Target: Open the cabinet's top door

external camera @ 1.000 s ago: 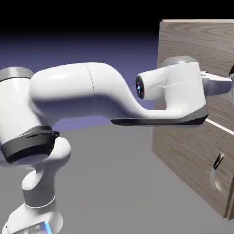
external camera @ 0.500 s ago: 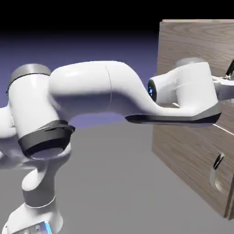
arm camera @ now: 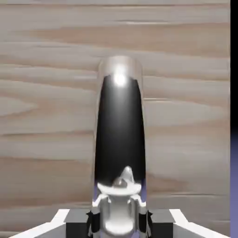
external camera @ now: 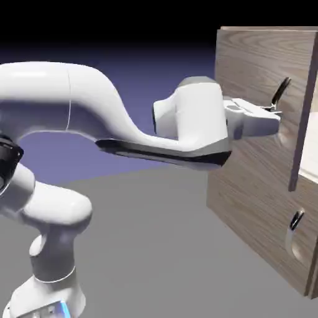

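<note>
The cabinet (external camera: pixel 248 205) fills the exterior view's right side. Its top door (external camera: pixel 254 68) stands swung out from the body, its free edge showing as a dark strip with pale wood behind it. My gripper (external camera: pixel 273 110) reaches in from the left and is shut on the top door's dark metal handle (external camera: pixel 282 90). In the hand view the handle (arm camera: pixel 119 130) rises large and glossy between the jaws, with my gripper (arm camera: pixel 119 223) clamped at its base. Wood grain of the top door (arm camera: pixel 46 116) fills the background.
The lower panel keeps its own small handle (external camera: pixel 297 219) over a round recess and stays flush. The arm's white forearm (external camera: pixel 186 133) spans the middle of the exterior view. Grey tabletop (external camera: pixel 136 248) lies below it.
The jaws closed on the handle, then the hand drew back to the exterior view's left. The top door swung outward with it, exposing its edge and pale wood behind.
</note>
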### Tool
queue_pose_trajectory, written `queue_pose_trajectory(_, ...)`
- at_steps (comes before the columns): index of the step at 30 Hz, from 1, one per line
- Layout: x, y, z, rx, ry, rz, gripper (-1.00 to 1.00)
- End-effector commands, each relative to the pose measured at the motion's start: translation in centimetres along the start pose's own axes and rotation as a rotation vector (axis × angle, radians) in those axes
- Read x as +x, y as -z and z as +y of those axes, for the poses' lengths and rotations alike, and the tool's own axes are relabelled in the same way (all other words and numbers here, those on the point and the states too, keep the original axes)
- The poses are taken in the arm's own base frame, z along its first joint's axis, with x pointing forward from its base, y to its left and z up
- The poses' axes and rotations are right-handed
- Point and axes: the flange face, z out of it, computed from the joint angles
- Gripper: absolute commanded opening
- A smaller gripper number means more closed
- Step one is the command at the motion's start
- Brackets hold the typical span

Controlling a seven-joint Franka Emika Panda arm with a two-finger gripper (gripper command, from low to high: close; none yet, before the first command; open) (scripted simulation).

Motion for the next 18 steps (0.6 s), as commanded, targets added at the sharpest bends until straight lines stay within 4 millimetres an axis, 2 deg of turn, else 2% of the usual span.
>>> queue_pose_trajectory(1, -0.2, 0.6, -0.1, -0.009, -0.001, 0.008, -1.00)
queue_pose_trajectory(18, -3.0, 10.2, -2.9, -0.149, -0.001, 0.148, -1.00)
